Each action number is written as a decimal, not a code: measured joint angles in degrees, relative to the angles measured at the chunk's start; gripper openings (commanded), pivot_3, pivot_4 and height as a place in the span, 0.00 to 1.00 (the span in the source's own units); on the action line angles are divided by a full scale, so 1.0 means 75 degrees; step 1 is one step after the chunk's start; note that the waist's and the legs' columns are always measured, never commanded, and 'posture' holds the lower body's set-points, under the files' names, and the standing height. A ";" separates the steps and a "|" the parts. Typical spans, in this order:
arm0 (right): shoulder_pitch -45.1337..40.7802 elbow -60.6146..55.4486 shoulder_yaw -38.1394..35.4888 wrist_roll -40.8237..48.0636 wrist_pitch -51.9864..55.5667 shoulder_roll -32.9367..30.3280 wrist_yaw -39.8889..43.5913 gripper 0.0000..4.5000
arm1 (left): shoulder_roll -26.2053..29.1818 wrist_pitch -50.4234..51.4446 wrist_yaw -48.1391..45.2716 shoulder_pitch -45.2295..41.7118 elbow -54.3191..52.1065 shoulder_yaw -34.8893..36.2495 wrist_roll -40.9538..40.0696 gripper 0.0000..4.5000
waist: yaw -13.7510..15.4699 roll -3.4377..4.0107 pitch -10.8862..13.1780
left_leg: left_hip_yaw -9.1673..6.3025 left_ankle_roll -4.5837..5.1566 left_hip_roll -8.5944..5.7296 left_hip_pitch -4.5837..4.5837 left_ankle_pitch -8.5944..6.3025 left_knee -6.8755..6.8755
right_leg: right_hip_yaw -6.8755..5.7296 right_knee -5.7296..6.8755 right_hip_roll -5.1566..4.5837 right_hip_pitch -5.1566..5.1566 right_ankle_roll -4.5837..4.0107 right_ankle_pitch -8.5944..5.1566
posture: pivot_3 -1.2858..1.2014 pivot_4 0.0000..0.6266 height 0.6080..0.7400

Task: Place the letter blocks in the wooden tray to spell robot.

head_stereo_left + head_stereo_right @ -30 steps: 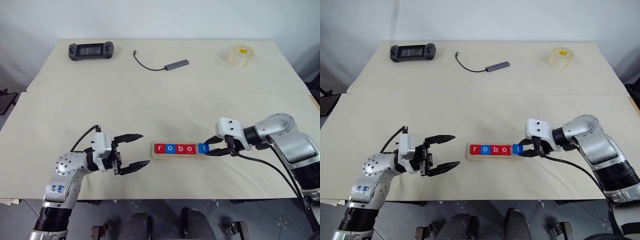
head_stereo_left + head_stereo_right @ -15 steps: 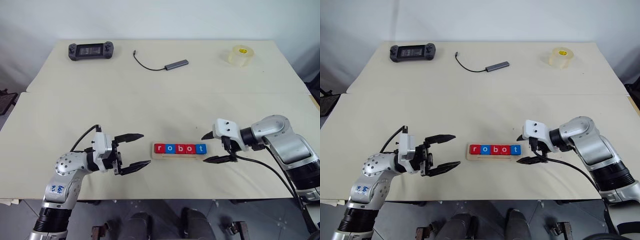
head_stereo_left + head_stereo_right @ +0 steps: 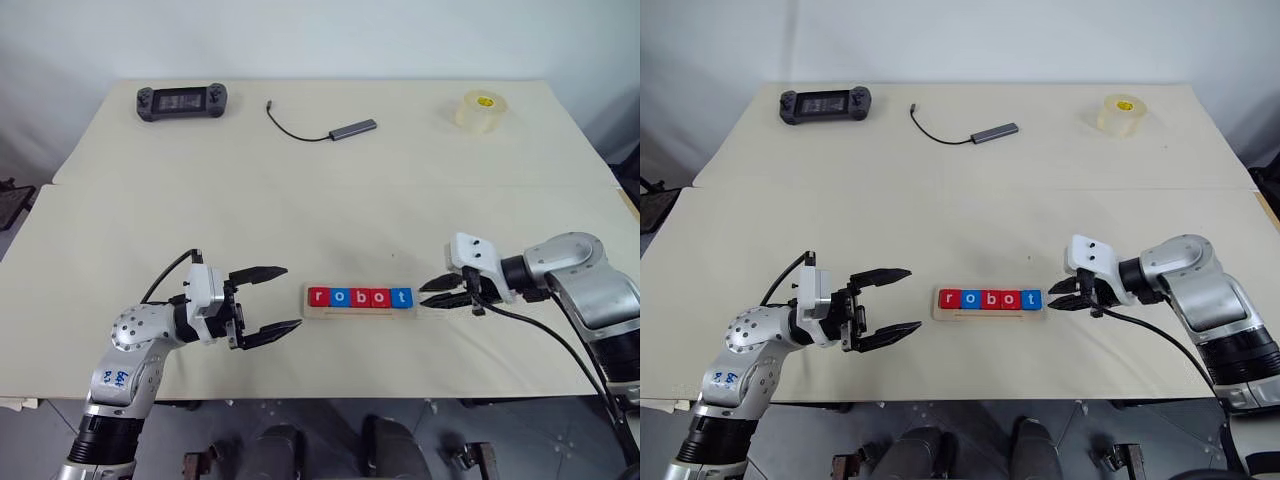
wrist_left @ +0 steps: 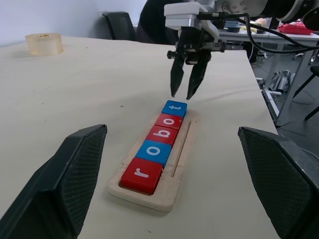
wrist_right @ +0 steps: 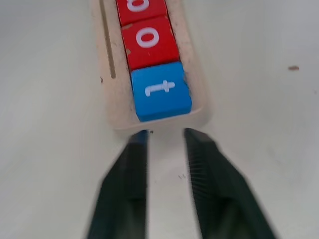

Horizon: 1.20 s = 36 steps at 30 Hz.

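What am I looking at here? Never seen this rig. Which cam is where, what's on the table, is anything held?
It is a two-armed humanoid robot at a table. Two pictures come from a stereo camera on its head, looking down over both arms. The other two come from cameras on the wrists, looking along each gripper's black fingers.

Near the robot lies the wooden tray with five letter blocks in a row reading r, o, b, o, t: red, blue, red, red, blue. At the far edge are a game controller, a cable with an adapter and a roll of tape.

Nothing is held. The left gripper stands open beside the tray's r end. The right gripper sits just off the t end, fingers nearly together with a narrow gap, gripping nothing.
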 measured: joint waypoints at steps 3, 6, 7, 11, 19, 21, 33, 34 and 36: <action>0.0001 0.0118 0.0001 -0.0009 -0.0139 0.0150 -0.0063 0.01 | -0.0001 0.0000 0.0011 0.0000 -0.0001 0.0000 0.0001 1.00 | -0.0010 0.0000 0.0000 | 0.0000 0.0000 0.0000 0.0000 0.0000 0.0000 | 0.0000 0.0001 0.0001 -0.0001 0.0000 0.0000 | 0.52 0.24 1.00; 0.0000 0.0120 0.0010 -0.0008 -0.0169 0.0300 -0.0133 0.01 | -0.0001 0.0000 0.0025 -0.0001 0.0000 0.0000 0.0001 1.00 | -0.0011 0.0000 0.0000 | 0.0001 0.0000 0.0001 0.0000 0.0000 0.0000 | 0.0000 0.0001 0.0001 -0.0001 0.0000 0.0000 | 0.52 0.24 1.00; -0.0002 0.0119 0.0012 -0.0008 -0.0170 0.0369 -0.0155 0.01 | -0.0001 0.0000 0.0028 -0.0001 0.0000 0.0000 0.0001 1.00 | -0.0007 0.0000 0.0000 | 0.0000 0.0000 0.0001 0.0000 0.0000 0.0001 | -0.0001 0.0001 0.0001 0.0000 0.0000 0.0000 | 0.52 0.24 1.00; -0.0001 0.0106 0.0048 -0.0008 -0.0165 0.0497 -0.0167 0.01 | 0.0001 0.0003 0.0037 -0.0002 0.0000 0.0000 0.0001 1.00 | 0.0001 0.0000 0.0000 | 0.0000 0.0000 0.0000 0.0000 0.0000 0.0001 | 0.0000 0.0001 0.0001 0.0000 0.0000 0.0000 | 0.52 0.24 1.00; 0.0066 -0.0122 0.0034 -0.0008 -0.0147 0.0533 -0.0414 0.01 | 0.0013 0.0026 0.0042 -0.0021 0.0000 0.0000 0.0004 1.00 | 0.0000 0.0000 0.0000 | -0.0001 0.0000 0.0000 0.0000 0.0000 0.0000 | -0.0001 0.0001 0.0001 -0.0001 0.0000 0.0000 | 0.52 0.24 1.00; 0.0274 -0.0278 -0.0096 0.0021 -0.0145 0.0531 -0.0546 0.01 | 0.0029 0.0027 0.0036 -0.0024 0.0002 0.0000 0.0004 1.00 | 0.0013 0.0000 0.0000 | -0.0001 0.0000 -0.0001 0.0000 0.0000 0.0000 | -0.0001 0.0001 0.0001 0.0000 0.0000 0.0000 | 0.52 0.24 1.00; 0.3168 -0.1011 -0.3319 0.1634 -0.2552 0.1230 -0.0930 0.82 | 0.0753 -0.0140 -0.0342 0.0068 0.0660 0.0420 0.0088 1.00 | 0.0160 -0.0001 0.0000 | 0.0008 0.0001 -0.0001 0.0011 0.0001 0.0000 | 0.0005 0.0007 0.0005 0.0009 0.0002 0.0001 | 0.52 0.24 1.00; 0.3344 -0.0918 -0.3464 0.1744 -0.2832 0.1304 -0.0832 0.90 | 0.0817 -0.0174 -0.0343 0.0062 0.0802 0.0473 0.0128 1.00 | 0.0160 -0.0001 0.0000 | 0.0008 0.0001 -0.0001 0.0014 0.0001 0.0000 | 0.0005 0.0010 0.0006 0.0010 0.0002 0.0001 | 0.52 0.24 1.00; 0.3533 -0.0768 -0.3638 0.1891 -0.3063 0.1367 -0.0767 0.99 | 0.0853 -0.0203 -0.0329 0.0056 0.1002 0.0620 0.0138 1.00 | 0.0153 -0.0001 0.0000 | 0.0009 0.0002 -0.0001 0.0015 0.0001 0.0000 | 0.0008 0.0013 0.0005 0.0008 0.0002 0.0001 | 0.52 0.24 1.00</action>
